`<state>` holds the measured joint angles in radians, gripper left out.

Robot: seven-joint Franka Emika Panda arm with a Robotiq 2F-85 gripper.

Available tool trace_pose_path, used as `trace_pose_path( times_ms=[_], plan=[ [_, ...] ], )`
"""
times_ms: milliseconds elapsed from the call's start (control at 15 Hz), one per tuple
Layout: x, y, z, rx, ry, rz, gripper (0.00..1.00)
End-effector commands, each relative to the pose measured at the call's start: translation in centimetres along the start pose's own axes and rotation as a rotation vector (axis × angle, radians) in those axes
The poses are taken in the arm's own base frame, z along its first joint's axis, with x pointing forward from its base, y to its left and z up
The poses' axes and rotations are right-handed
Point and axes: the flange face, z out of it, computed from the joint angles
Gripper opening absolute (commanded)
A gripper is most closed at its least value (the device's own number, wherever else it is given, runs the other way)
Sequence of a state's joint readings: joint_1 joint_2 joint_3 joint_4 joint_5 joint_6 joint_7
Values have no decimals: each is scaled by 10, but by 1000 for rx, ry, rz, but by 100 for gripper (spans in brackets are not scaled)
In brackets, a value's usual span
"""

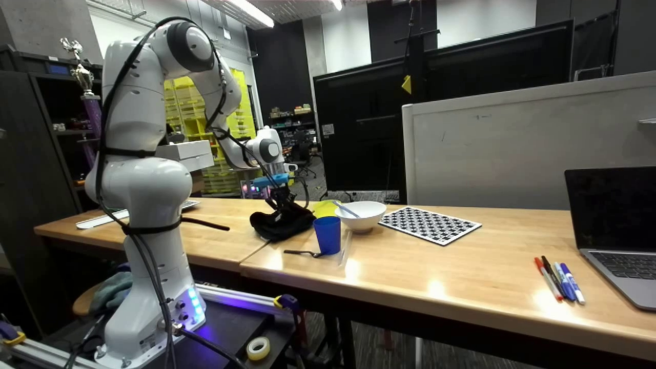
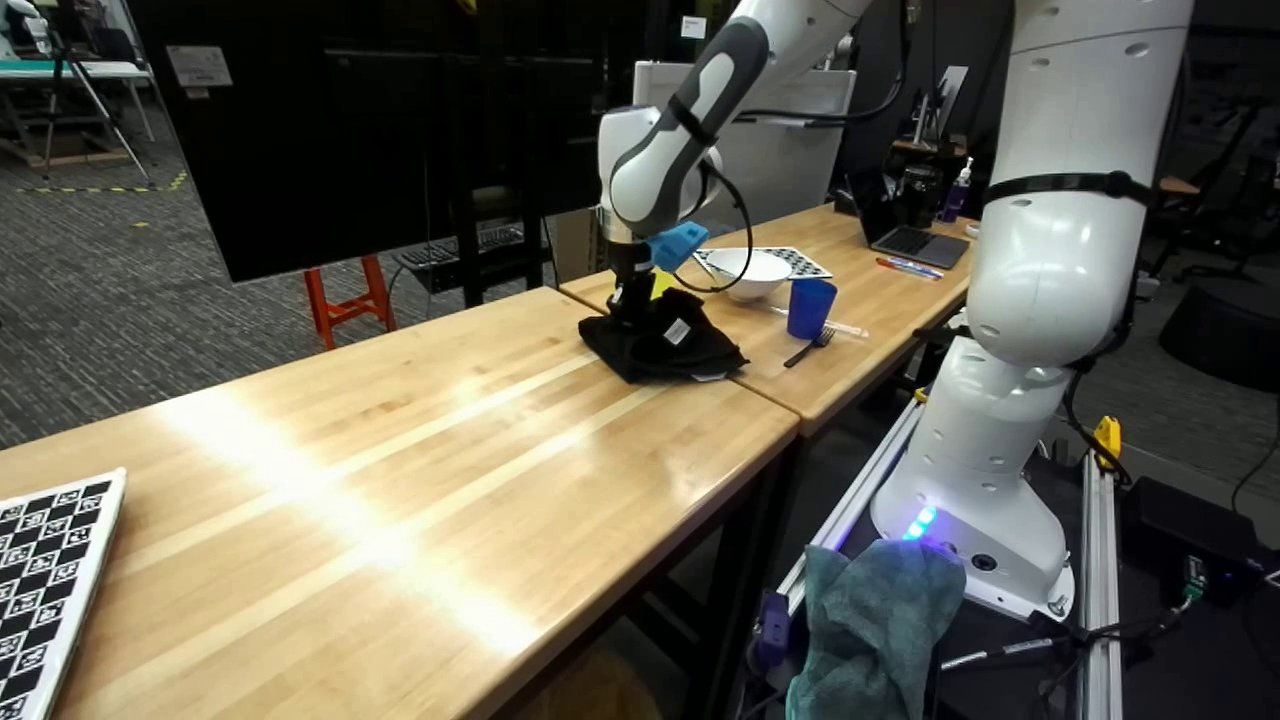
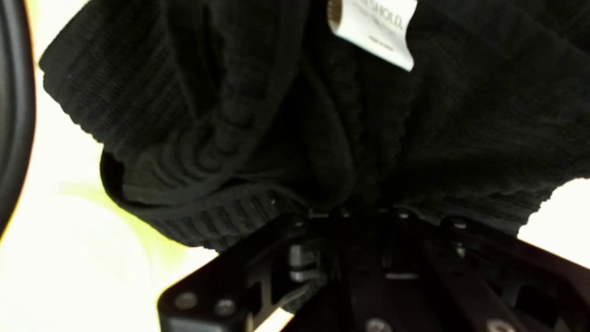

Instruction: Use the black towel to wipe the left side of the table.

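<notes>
The black towel [image 1: 274, 226] lies bunched on the wooden table [image 1: 220, 246], across the seam between two table sections. In an exterior view the towel [image 2: 665, 350] shows a white label on top. It fills most of the wrist view [image 3: 461, 115], with ribbed folds and the label at the top. My gripper [image 1: 283, 206] points down into the towel, also in an exterior view [image 2: 630, 308]. In the wrist view the fingers [image 3: 355, 214] are drawn together with dark cloth at the tips. They look shut on a fold; the exact tips are hidden in black cloth.
Close beside the towel stand a blue cup [image 1: 328, 236], a white bowl [image 1: 366, 218], a fork [image 1: 302, 252] and a yellow item [image 1: 324, 208]. A checkered board [image 1: 430, 225] lies beyond the bowl. Another checkered board [image 2: 50, 590] lies at the table's far end. Pens and a laptop [image 1: 615, 215] are farther off.
</notes>
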<state>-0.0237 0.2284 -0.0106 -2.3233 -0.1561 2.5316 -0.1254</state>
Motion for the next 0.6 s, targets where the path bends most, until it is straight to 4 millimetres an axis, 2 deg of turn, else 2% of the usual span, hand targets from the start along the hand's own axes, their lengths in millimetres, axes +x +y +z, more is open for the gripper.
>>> trace_pose_path(
  times_ms=[0,533],
  plan=[
    [21,-36,-1,35,-41,0,3],
    [66,-120,-18,63,-145,-110,3]
  ],
)
